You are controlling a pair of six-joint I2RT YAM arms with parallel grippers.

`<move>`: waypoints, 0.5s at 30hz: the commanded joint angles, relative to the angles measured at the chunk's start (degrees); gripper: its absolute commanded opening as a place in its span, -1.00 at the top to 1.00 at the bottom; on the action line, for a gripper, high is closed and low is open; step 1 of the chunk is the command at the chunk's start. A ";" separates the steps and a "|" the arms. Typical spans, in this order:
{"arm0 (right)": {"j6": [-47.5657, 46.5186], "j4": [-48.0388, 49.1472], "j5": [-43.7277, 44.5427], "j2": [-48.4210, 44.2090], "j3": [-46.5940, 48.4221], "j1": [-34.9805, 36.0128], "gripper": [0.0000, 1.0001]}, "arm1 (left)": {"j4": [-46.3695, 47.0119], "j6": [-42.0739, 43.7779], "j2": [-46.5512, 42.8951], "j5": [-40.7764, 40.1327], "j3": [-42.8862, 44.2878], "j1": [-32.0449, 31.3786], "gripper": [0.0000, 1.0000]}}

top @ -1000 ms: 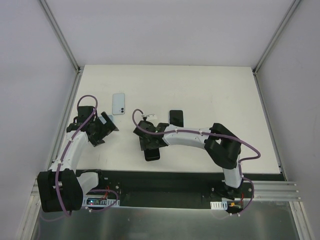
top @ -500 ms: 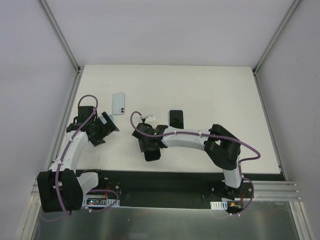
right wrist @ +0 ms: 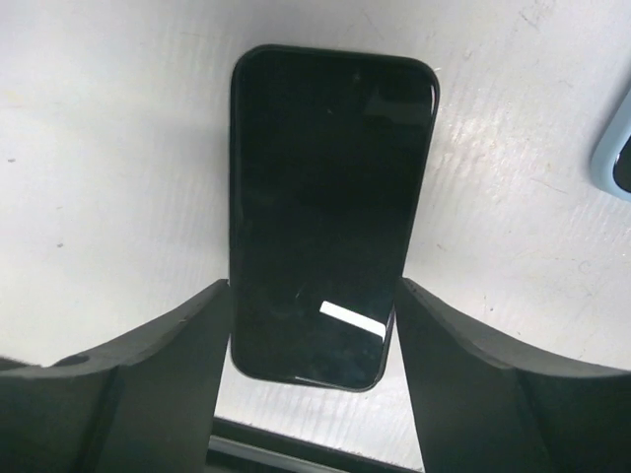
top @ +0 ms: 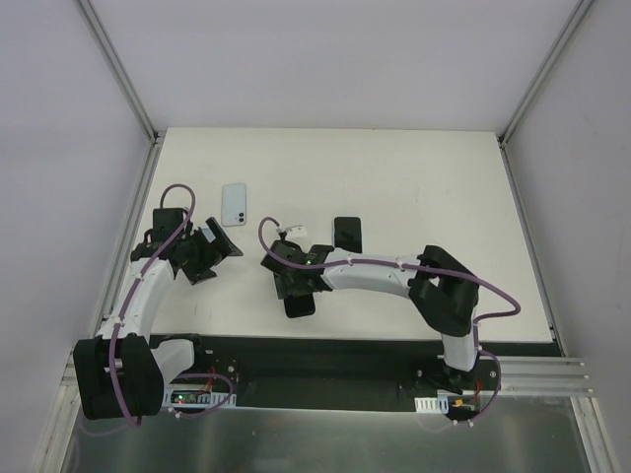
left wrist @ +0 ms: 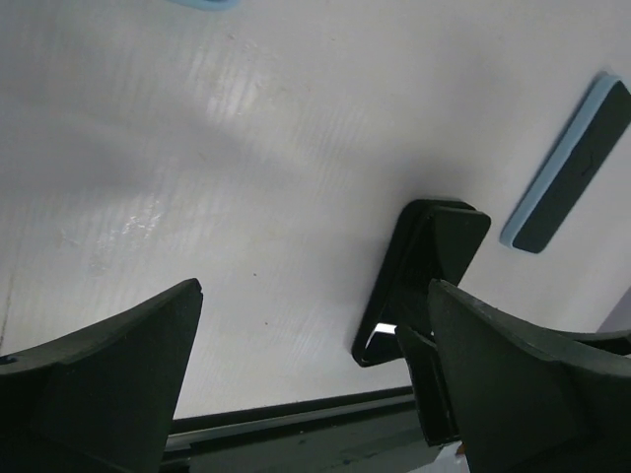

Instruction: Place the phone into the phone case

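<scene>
A black phone [right wrist: 330, 197] lies screen up on the white table near the front edge; it also shows in the top view [top: 301, 304] and the left wrist view [left wrist: 424, 266]. My right gripper [right wrist: 314, 296] [top: 296, 284] has its fingers open just above the phone's near end. A light blue case-like slab [top: 234, 204] lies back left. A dark-faced slab with light blue sides [top: 346, 234] [left wrist: 572, 163] lies behind the right gripper. My left gripper [left wrist: 315, 296] [top: 219, 244] is open and empty above the table, to the left of the phone.
The black front strip of the table [right wrist: 296, 458] runs just below the phone's near end. A light blue edge [right wrist: 613, 148] shows at the right of the right wrist view. White walls enclose the table on three sides.
My left gripper has turned and shifted slightly to the right. My right gripper has hardly moved over the black phone.
</scene>
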 commanded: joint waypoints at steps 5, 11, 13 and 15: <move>-0.77 1.11 -1.33 -9.74 -3.38 -0.50 -0.26 | 10.11 0.66 -0.37 20.52 -5.70 0.19 -0.71; -2.61 1.11 0.34 -14.93 -8.92 -3.23 0.10 | 17.68 -3.38 -0.28 21.43 -11.24 -4.81 -0.58; -3.05 1.46 -0.27 -15.46 -11.03 -4.11 0.26 | 20.39 -4.53 0.77 20.55 -11.78 -8.24 -0.57; -3.49 3.55 -2.89 -15.73 -13.22 -5.34 0.35 | 21.98 -5.41 1.74 18.89 -12.13 -11.30 -0.56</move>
